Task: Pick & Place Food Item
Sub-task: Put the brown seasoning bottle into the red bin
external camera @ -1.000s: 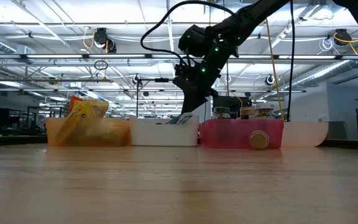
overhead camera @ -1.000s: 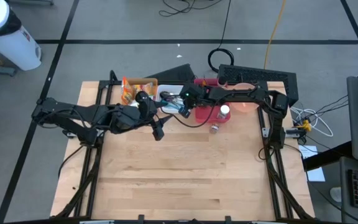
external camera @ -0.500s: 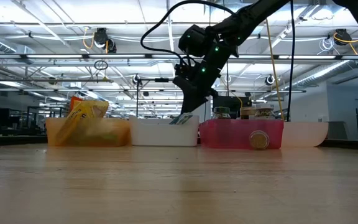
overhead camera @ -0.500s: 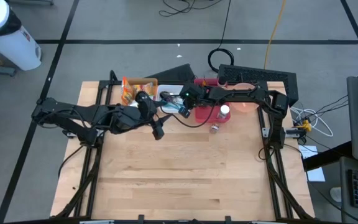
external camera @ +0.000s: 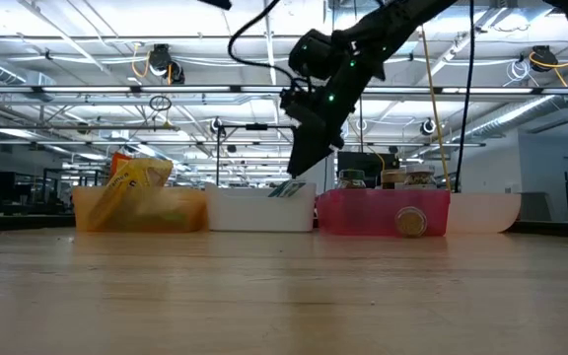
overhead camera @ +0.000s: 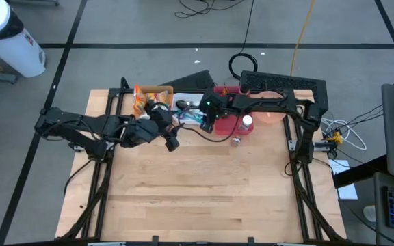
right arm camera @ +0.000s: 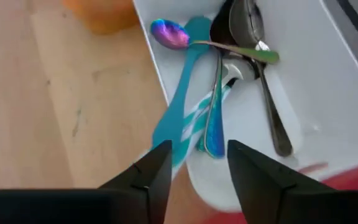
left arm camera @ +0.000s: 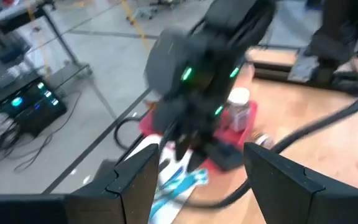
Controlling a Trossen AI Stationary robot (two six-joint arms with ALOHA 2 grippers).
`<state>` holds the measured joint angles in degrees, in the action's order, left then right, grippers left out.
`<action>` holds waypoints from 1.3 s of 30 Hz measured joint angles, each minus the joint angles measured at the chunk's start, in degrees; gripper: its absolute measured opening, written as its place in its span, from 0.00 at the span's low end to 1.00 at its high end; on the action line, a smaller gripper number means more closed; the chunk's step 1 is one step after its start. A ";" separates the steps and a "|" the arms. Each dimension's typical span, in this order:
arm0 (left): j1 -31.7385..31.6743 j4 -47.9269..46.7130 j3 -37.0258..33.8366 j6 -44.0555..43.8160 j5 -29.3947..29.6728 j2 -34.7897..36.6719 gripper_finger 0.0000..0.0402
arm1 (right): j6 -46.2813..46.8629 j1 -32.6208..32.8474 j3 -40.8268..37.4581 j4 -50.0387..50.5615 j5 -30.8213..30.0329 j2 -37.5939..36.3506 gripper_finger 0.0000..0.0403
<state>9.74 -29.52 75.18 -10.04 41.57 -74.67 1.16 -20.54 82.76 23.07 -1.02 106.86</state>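
Note:
My right gripper (right arm camera: 194,180) hangs open over the near rim of the white bin (right arm camera: 166,87), fingers slanting down. A teal utensil (right arm camera: 182,106) lies among metal spoons in this bin, its handle end resting on the rim below the gap between the fingers. In the low view the gripper (external camera: 302,170) stands above the utensil's end (external camera: 286,187). My left gripper (overhead camera: 173,141) waits open, high above the table's middle left, facing the right arm. Yellow-orange snack bags (external camera: 131,182) sit in the orange bin (overhead camera: 142,102).
A red bin (external camera: 373,212) with jars stands to the right of the white bin, and a pale bin (external camera: 486,212) stands beyond it. One jar (overhead camera: 236,141) lies on its side on the table before the red bin. The near half of the table (overhead camera: 197,198) is bare wood.
My right gripper has turned and tipped back a little over the white bin, so its fingertips now stand higher above the rim. The teal utensil stays in the bin with its end on the rim.

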 joint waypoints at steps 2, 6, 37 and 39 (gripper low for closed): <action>-0.02 -2.56 0.00 -1.87 0.87 0.00 0.60 | -0.98 0.31 0.00 2.82 0.01 -1.63 0.39; -0.01 -6.97 0.00 -5.74 0.97 -0.02 0.60 | -2.27 1.04 -1.58 7.77 -0.19 -6.39 0.43; -4.86 68.39 -15.61 10.52 -31.57 -25.85 0.60 | 0.59 26.62 -78.98 -77.17 -0.36 -52.77 0.41; -5.40 69.04 -15.64 11.01 -31.53 -26.69 0.60 | -0.19 26.62 -80.84 -82.88 -0.39 -52.95 0.41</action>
<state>4.33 39.52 59.54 0.98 10.04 -101.37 0.97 6.09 1.92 -59.81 -1.41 53.91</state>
